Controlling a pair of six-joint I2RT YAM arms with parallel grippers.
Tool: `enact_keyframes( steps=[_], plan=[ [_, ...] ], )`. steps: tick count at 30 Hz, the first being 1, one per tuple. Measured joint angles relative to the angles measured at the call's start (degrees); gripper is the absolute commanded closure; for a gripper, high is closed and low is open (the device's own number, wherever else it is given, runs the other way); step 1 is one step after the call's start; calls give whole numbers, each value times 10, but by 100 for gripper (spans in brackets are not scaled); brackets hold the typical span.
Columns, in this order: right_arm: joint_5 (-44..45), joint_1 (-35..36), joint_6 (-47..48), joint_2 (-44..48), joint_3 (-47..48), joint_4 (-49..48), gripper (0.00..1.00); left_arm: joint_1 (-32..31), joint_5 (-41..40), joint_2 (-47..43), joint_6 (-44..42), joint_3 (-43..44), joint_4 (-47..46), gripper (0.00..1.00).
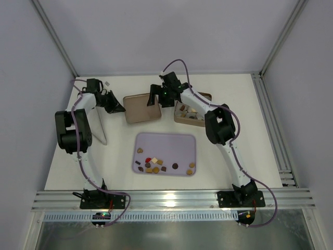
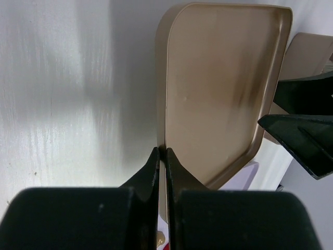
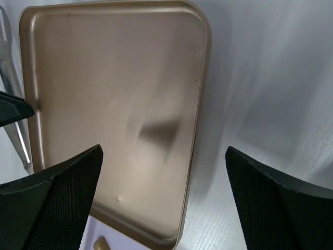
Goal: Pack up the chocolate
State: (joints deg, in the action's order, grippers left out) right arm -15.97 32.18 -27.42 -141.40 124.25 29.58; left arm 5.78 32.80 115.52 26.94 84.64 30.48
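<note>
Left end effector (image 2: 162,166): closed, pinching the lid's (image 2: 218,83) rim.
Right end effector (image 3: 164,150): wide open, empty, over the lid's far edge.
Chocolate (image 1: 156,165): loose on the tray (image 1: 171,140); some in the box (image 1: 179,121).
Risk: your thin rim pinch may slip; lid swings or drops.

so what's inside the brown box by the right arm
A few chocolate pieces, pale and dark, sit in the brown box. The right arm crosses over it, hiding the rest of the inside.
</note>
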Motion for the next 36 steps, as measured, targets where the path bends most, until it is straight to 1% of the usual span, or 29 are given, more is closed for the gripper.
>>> enact_keyframes(
  steps=[9, 10, 11, 14, 15, 17, 18, 21, 22, 24, 25, 27, 28, 29, 30, 32, 33, 36],
  plan=[
    [-74, -17, -66, 0, -8, -56, 5, 4, 18, -22, 13, -16, -22, 100],
    [-84, -19, -75, 0, -13, -66, 7, 4, 19, -23, 13, -18, -23, 100],
    [-94, -21, -85, 0, -18, -75, 11, 4, 20, -24, 14, -20, -25, 100],
    [-122, -25, -111, 0, -33, -96, 19, 5, 23, -28, 14, -25, -28, 100],
    [-131, -28, -121, 2, -41, -107, 26, 5, 24, -29, 14, -26, -28, 100],
    [-151, -31, -141, 5, -55, -125, 35, 6, 26, -34, 16, -30, -31, 100],
    [-158, -32, -151, 7, -63, -134, 44, 6, 28, -38, 16, -33, -32, 100],
    [-177, -35, -170, 17, -76, -148, 55, 7, 33, -52, 17, -38, -34, 100],
    [-181, -36, -176, 22, -81, -150, 63, 7, 35, -56, 18, -39, -35, 100],
    [-189, -37, -185, 37, -90, -156, 71, 7, 38, -66, 18, -43, -40, 100],
    [-193, -37, -191, 46, -94, -162, 78, 7, 40, -70, 19, -45, -40, 100],
    [-201, -37, -203, 66, -109, -177, 85, 7, 42, -80, 22, -51, -41, 100],
    [-205, -37, -209, 78, -118, -185, 91, 7, 44, -86, 23, -55, -41, 100],
    [-207, -37, -213, 90, -127, -193, 95, 7, 45, -92, 24, -58, -41, 99],
    [-208, -37, -218, 100, -134, -196, 96, 7, 47, -98, 25, -61, -41, 98],
    [-211, -37, -226, 118, -151, -205, 96, 6, 50, -111, 27, -66, -43, 89],
    [-212, -37, -229, 125, -158, -208, 96, 6, 50, -120, 26, -69, -44, 78],
    [-216, -37, -245, 146, -191, -223, 96, 3, 43, -155, 24, -83, -46, 51]
  ],
)
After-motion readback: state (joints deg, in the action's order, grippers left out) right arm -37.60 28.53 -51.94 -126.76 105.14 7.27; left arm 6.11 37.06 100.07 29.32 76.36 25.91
